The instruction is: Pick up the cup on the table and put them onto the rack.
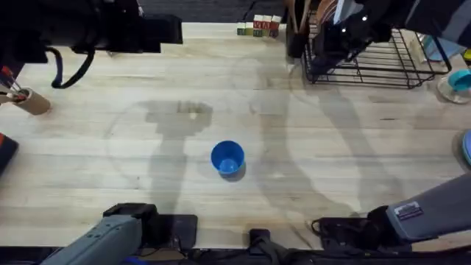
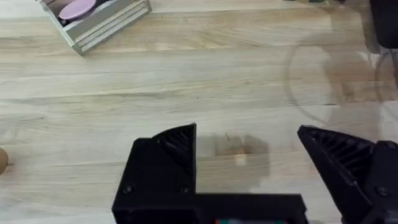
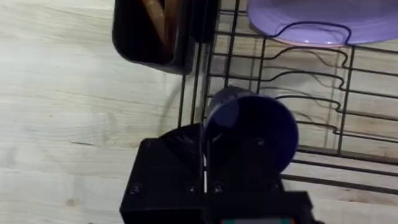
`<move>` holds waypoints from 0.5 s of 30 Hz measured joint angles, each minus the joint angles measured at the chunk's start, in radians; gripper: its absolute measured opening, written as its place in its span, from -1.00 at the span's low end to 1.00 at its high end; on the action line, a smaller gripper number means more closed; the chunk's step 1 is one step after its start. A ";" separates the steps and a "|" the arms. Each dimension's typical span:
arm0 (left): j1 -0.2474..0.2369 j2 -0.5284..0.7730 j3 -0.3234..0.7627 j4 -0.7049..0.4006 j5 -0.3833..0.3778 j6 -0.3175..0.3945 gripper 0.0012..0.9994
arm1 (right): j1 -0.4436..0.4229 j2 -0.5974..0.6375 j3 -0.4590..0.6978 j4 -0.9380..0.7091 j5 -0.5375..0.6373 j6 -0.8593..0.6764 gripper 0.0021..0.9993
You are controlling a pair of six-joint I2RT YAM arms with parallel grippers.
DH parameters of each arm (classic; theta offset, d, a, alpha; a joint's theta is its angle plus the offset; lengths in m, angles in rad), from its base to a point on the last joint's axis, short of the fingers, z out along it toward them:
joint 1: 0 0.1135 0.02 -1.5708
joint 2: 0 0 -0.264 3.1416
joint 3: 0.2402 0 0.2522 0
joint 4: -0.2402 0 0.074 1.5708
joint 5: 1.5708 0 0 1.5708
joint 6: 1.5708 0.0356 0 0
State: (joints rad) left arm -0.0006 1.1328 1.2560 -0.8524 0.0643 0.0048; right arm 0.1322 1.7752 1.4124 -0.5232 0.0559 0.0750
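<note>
**Holding purple cup at the rack**

I have the right pincer (image 3: 205,168) clamped on the purple cup (image 3: 261,134) over the black wire rack (image 1: 383,62). My left pincer (image 2: 249,168) is spread wide above bare desk (image 1: 331,147). The blue cup (image 1: 227,158) stands mid-desk. Lettered blocks (image 1: 257,28) sit by the far edge, their writing unreadable.

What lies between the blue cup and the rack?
Bare wooden table, crossed by arm shadows, separates the blue cup from the rack in the overhead view.
</note>
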 joint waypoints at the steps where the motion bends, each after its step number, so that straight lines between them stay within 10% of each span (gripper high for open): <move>1: 0.000 0.003 0.000 0.000 0.000 0.000 0.99 | 0.002 0.001 0.000 0.001 0.000 0.000 -0.94; 15: 0.000 0.006 0.000 0.000 0.000 0.000 0.99 | 0.032 0.003 0.000 0.000 0.000 0.001 -0.89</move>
State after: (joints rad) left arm -0.0006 1.1389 1.2560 -0.8528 0.0639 0.0048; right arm 0.1638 1.7782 1.4128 -0.5232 0.0559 0.0765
